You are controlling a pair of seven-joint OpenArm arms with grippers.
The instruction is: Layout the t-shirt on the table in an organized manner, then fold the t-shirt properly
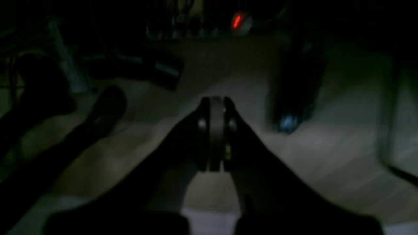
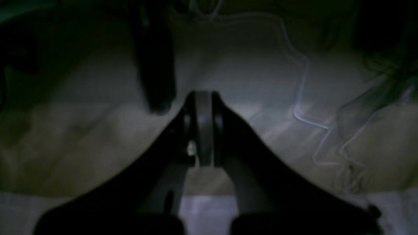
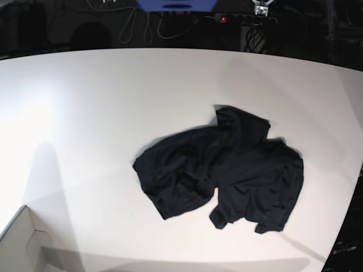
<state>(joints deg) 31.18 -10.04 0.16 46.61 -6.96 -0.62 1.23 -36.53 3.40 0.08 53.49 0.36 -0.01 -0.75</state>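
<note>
The black t-shirt [image 3: 227, 170] lies crumpled in a loose heap on the white table [image 3: 113, 102], right of centre, with one sleeve poking toward the back. Just the tips of both grippers show at the top edge of the base view. In the dark left wrist view my left gripper [image 1: 214, 101] has its jaws pressed together with nothing between them. In the right wrist view my right gripper [image 2: 203, 96] is shut the same way and empty. Both wrist views look past a pale strip of table edge [image 2: 209, 209] at a dim floor. The shirt shows in neither wrist view.
A pale cardboard box corner [image 3: 22, 243] sits at the table's front left. A power strip with a red light [image 3: 224, 18] and cables lie behind the table's far edge. The red light [image 1: 237, 20] and loose cables [image 2: 302, 98] show on the floor.
</note>
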